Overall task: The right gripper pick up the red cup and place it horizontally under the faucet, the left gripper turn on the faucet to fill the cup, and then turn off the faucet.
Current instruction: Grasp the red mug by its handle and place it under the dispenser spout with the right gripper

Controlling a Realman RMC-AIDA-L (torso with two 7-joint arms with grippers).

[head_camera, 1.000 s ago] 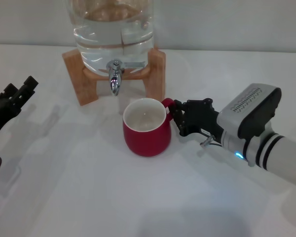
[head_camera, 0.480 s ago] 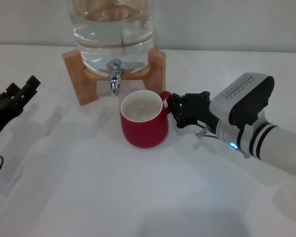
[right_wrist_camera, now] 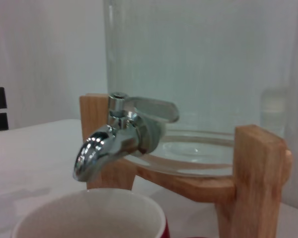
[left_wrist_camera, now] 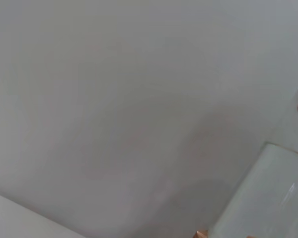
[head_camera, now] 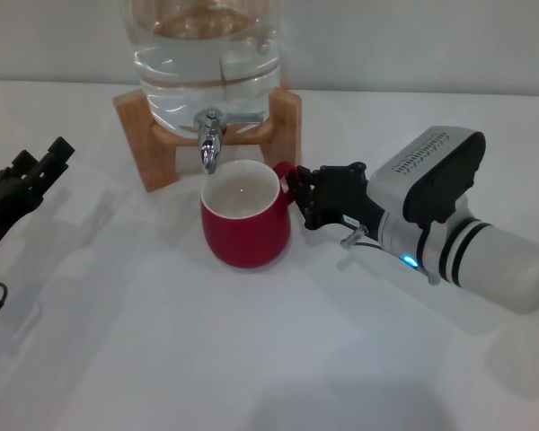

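**Cup shifted left, now close under the spout**

Left end effector (head_camera: 36, 171): parked at the left edge of the tabletop (head_camera: 162, 359), well apart from the jar; position same as in the two earlier head frames. Its black fingers are open.

Faucet (head_camera: 210, 144): chrome tap on the glass water jar (head_camera: 207, 54), which sits on the wooden stand (head_camera: 144, 135). The lever looks untouched; no water stream visible.

Red cup (head_camera: 244, 226): over the last second it travelled left and toward the stand. It stands upright on the tabletop, rim partly beneath the spout tip. In the right wrist view the spout (right_wrist_camera: 92, 156) hangs just above the white rim (right_wrist_camera: 89, 210).

Right end effector (head_camera: 298, 193): closed on the cup's loop handle, having moved in with the cup.

Judgement: placement is nearly complete. The spout sits over the cup's left rim rather than its centre, so a small further leftward nudge may be needed before the tap is opened.
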